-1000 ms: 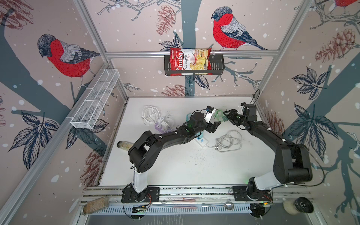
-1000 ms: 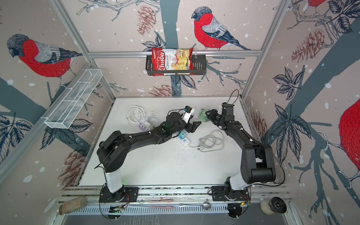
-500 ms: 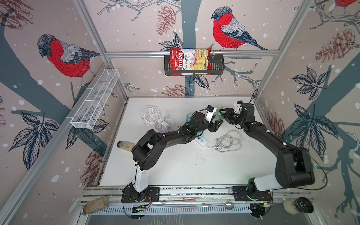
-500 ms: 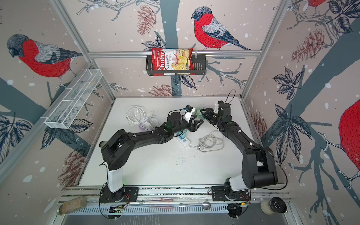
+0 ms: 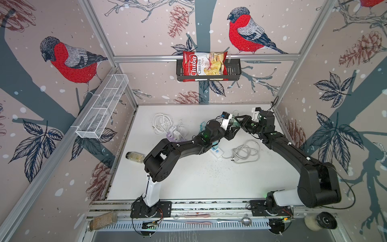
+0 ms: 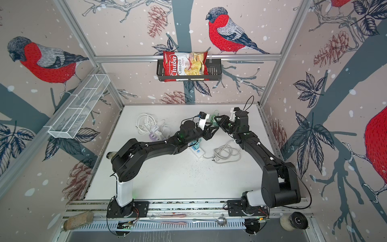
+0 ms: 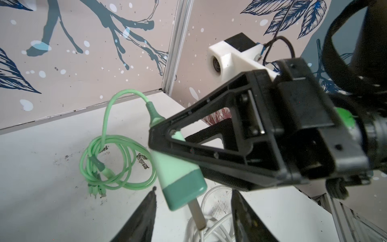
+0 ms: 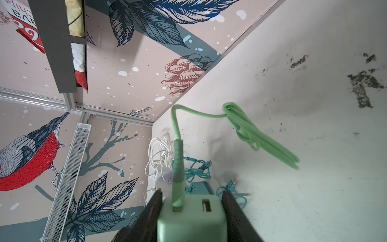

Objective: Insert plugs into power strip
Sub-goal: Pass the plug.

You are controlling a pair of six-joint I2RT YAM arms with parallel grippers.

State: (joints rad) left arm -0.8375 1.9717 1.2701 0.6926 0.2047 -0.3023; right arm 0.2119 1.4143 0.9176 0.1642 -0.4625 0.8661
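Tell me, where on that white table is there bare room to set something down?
The widest bare patch of the table lies between the front rail and the power strip. Crowded: the far middle, where the left hand and right hand meet at the mint green plug, flanked by cables.

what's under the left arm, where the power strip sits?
Only the near end of the white power strip shows, with a teal plug standing on it. The left arm covers the rest, so any other sockets or plugs cannot be seen.
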